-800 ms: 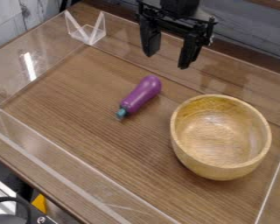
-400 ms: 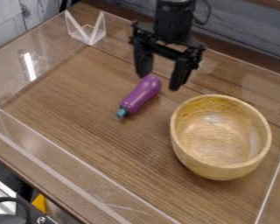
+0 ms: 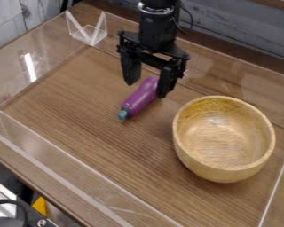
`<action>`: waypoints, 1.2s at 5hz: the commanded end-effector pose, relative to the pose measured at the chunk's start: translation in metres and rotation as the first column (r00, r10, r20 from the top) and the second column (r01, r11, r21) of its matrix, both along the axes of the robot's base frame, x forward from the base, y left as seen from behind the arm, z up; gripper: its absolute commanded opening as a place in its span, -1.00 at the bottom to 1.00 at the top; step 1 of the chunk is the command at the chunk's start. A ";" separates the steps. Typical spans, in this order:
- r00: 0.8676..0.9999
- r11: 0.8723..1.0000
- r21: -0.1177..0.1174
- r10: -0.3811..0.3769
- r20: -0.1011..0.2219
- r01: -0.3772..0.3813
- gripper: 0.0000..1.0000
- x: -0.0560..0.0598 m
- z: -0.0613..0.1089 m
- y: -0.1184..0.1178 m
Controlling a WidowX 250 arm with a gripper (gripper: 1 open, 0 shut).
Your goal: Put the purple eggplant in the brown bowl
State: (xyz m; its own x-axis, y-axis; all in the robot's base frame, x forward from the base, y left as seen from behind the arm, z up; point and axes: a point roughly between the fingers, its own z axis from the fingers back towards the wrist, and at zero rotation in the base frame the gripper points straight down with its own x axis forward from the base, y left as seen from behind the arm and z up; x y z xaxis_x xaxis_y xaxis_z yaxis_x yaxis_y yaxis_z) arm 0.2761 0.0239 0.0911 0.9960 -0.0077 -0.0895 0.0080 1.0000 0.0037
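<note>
The purple eggplant [image 3: 139, 97] lies on the wooden table, its teal stem end pointing to the lower left. My gripper [image 3: 149, 78] hangs open just above its thick upper end, pointing down, with one black finger [image 3: 128, 69] on the left and the other on the right of that end. Nothing is held between the fingers. The brown bowl [image 3: 224, 137] stands empty to the right of the eggplant, a short way off.
Clear acrylic walls [image 3: 38, 62] fence the table on the left, front and right. A clear triangular stand [image 3: 86, 28] sits at the back left corner.
My gripper has come down and to the left from the back of the table and now straddles the eggplant's upper end. Eggplant and bowl have not moved.
</note>
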 end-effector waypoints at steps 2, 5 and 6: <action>0.996 1.000 0.028 -0.004 0.088 0.001 1.00 0.003 0.010 0.009; 0.993 0.999 0.040 -0.010 0.119 0.006 1.00 0.005 -0.001 0.015; 0.992 0.999 0.042 -0.012 0.127 0.007 1.00 0.006 -0.005 0.016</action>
State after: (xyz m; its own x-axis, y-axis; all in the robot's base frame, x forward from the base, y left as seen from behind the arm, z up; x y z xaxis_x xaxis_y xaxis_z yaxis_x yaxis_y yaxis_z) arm 0.2780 0.0359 0.0729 0.9997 -0.0211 -0.0150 0.0216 0.9991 0.0357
